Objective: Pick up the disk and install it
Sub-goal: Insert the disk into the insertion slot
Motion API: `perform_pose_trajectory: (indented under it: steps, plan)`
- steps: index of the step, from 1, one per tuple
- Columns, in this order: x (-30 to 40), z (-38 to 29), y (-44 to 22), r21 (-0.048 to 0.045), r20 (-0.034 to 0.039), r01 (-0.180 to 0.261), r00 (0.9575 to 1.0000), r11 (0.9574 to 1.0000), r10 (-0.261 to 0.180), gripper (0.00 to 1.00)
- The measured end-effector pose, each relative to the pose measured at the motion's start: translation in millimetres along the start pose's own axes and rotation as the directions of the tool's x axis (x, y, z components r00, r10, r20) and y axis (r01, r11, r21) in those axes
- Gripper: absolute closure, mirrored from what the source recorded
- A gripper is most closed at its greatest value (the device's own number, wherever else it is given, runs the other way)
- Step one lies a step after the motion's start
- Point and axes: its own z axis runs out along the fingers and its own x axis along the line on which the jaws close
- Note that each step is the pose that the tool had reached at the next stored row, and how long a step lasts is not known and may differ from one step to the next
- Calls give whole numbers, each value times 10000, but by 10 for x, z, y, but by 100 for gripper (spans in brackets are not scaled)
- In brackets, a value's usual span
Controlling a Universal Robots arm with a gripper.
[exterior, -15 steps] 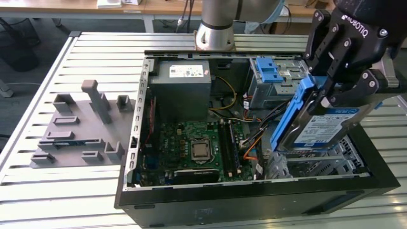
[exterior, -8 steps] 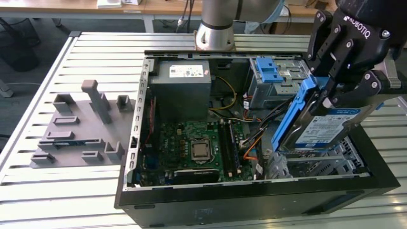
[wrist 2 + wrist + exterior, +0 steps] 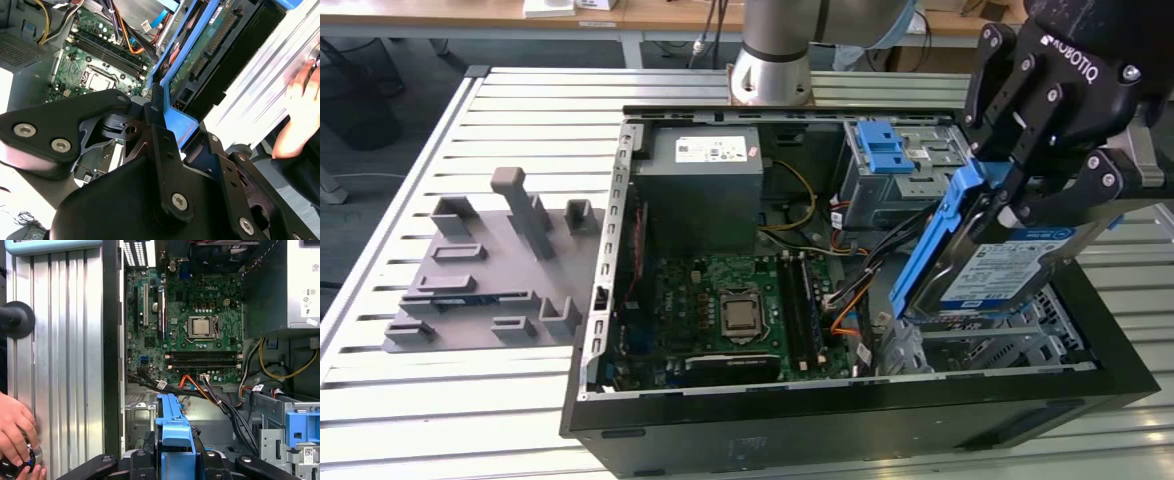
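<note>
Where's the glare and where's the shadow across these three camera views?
Exterior view: even light, bright table, darker inside the computer case below the gripper holding the disk. Second wrist view: a washed-out white patch beside the dark gripper. First wrist view: soft sheen on the table slats.

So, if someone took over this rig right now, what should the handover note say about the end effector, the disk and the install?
End effector: shut on the disk, gripping its blue carrier.
Disk: held tilted, clear of the table, over the metal drive cage at the exterior view's right of the open computer case.
Done: the pick-up.
Left: the disk is not yet seated in the case.
Note: a person's hand is at the table beside the case, seen in both wrist views.
</note>
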Motion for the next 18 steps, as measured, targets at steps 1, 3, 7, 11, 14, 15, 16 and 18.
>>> perform_pose_trajectory:
  steps: [1,3,7,11,14,15,16,18]
  plan:
    - [1,1,-3,0,0,2,10000,10000,-2,64]
    - [3,4,-12,0,-3,2,10000,10000,-2,64]
    - [2,20,-42,0,-2,1,10000,10000,-1,64]
    - [2,39,-80,0,-1,0,10000,10000,0,64]
    - [1,47,-116,0,-3,1,10000,10000,-1,64]
    - [1,49,-126,0,-4,1,10000,10000,-1,64]
    - [0,51,-134,0,-2,1,10000,10000,-1,64]
    - [0,55,-145,0,-1,1,10000,10000,-1,64]
